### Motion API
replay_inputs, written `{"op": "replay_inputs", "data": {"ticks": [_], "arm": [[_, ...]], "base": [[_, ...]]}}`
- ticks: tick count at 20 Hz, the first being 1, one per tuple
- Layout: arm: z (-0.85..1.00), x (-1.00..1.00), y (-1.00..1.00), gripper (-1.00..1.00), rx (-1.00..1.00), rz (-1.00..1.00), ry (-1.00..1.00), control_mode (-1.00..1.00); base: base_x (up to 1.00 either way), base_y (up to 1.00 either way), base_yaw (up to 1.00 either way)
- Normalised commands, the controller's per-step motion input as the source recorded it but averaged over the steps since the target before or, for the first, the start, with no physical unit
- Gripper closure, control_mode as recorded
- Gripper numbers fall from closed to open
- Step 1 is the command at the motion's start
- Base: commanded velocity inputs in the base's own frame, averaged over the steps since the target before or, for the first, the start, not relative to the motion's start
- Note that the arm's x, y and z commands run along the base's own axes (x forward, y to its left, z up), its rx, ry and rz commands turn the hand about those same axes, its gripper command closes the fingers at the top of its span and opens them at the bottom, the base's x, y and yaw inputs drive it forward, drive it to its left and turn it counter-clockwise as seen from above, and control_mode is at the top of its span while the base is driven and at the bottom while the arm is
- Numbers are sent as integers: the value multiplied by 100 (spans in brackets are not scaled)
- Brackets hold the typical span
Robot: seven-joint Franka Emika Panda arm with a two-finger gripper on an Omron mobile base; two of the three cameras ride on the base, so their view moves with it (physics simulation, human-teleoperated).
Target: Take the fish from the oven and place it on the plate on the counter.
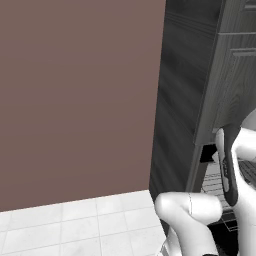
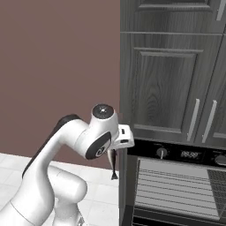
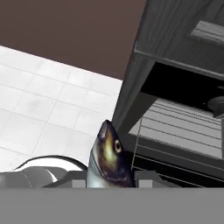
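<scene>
The fish (image 2: 113, 165), dark-backed and silvery, hangs tail-down from my gripper (image 2: 113, 152), which is shut on it just left of the oven's front. In the hand view its head (image 3: 109, 155) with a yellow eye pokes up between my gripper's (image 3: 109, 178) fingers. The oven (image 2: 176, 153) has a black control strip with knobs, and its pale interior with wire racks (image 2: 175, 186) stands exposed; the racks (image 3: 177, 129) also show in the hand view. The plate and the counter are out of view.
Dark wood cupboard doors (image 2: 167, 79) rise above the oven, and the cabinet's side panel (image 1: 180, 100) stands beside my arm. A brown wall (image 1: 75, 95) and a white tiled floor (image 1: 65, 225) lie to the left.
</scene>
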Motion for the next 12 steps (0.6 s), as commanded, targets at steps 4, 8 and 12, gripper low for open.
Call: {"op": "replay_inputs", "data": {"ticks": [4, 8, 12], "arm": [[37, 11, 64, 100, 0, -14, 12, -100], [32, 14, 53, 100, 0, -15, 8, -100], [36, 9, 41, 100, 0, -15, 7, -100]], "base": [[0, 0, 0], [0, 0, 0], [0, 0, 0]]}}
